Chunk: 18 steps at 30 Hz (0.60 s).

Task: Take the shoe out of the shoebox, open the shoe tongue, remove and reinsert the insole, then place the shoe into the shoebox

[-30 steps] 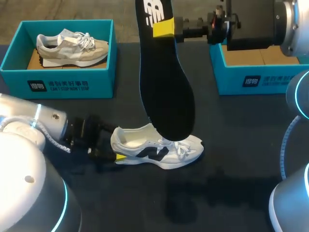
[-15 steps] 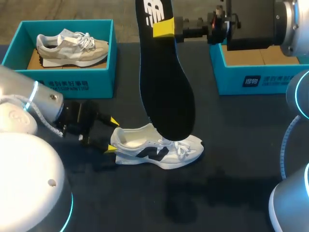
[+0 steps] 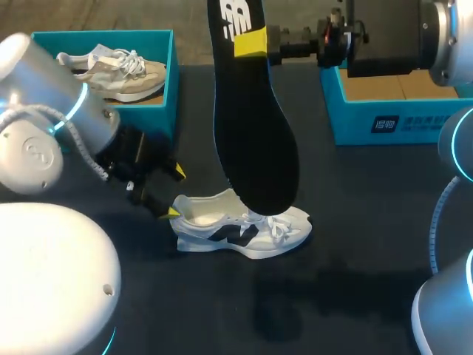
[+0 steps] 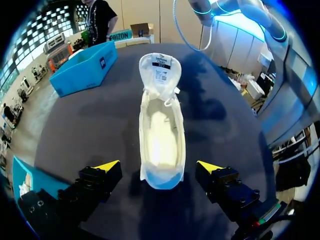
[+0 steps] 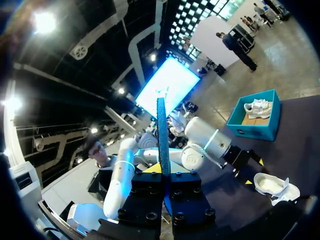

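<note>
Insole [image 3: 251, 111] hangs clamped in right gripper [image 3: 249, 44] above shoe [image 3: 240, 225]; left gripper [image 3: 176, 192], jaws wide, just left of its heel.

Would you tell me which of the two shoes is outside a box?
The white shoe with the dark logo, on the table; the beige shoe sits in the left shoebox.

Even overhead light — the dark table [image 3: 369, 222] carries soft shadows beside the brightly lit shoe [image 3: 240, 225].
</note>
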Tool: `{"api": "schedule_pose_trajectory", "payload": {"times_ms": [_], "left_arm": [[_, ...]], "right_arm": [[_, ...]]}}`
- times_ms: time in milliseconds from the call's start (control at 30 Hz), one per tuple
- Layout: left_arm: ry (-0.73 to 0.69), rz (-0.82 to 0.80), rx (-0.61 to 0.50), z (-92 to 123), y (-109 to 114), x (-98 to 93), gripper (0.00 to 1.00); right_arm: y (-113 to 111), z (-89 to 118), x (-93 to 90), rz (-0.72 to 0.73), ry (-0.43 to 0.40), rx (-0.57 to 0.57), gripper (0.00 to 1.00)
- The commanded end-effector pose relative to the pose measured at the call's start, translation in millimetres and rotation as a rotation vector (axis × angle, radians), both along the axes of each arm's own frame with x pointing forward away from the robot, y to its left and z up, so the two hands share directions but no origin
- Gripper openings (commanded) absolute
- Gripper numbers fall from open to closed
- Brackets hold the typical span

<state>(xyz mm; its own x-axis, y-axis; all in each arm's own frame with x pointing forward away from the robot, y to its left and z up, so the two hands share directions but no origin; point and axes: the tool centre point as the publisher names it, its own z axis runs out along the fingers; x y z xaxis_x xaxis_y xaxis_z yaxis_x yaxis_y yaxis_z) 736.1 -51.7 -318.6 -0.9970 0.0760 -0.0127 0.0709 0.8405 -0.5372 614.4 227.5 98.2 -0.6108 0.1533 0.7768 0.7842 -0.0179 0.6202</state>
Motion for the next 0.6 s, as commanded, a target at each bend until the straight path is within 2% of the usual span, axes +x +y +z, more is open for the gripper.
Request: {"api": "schedule_pose_trajectory", "payload": {"times_ms": [33, 200, 400, 600], "left_arm": [[-0.010, -0.044, 0.258, 19, -4, -1.7, 1.00], [-0.015, -0.106, 0.387, 29, -9, -2.0, 1.00], [-0.011, -0.125, 0.443, 39, -10, -0.7, 1.00], [0.003, -0.152, 0.503, 39, -12, -5.2, 1.00]], "right_arm": [[4, 0, 1.1, -0.002, 0.002, -0.001, 0.00], [4, 0, 1.1, -0.002, 0.002, -0.001, 0.00], [4, 0, 1.1, -0.002, 0.002, -0.001, 0.00], [4, 0, 1.1, -0.002, 0.002, -0.001, 0.00]]}}
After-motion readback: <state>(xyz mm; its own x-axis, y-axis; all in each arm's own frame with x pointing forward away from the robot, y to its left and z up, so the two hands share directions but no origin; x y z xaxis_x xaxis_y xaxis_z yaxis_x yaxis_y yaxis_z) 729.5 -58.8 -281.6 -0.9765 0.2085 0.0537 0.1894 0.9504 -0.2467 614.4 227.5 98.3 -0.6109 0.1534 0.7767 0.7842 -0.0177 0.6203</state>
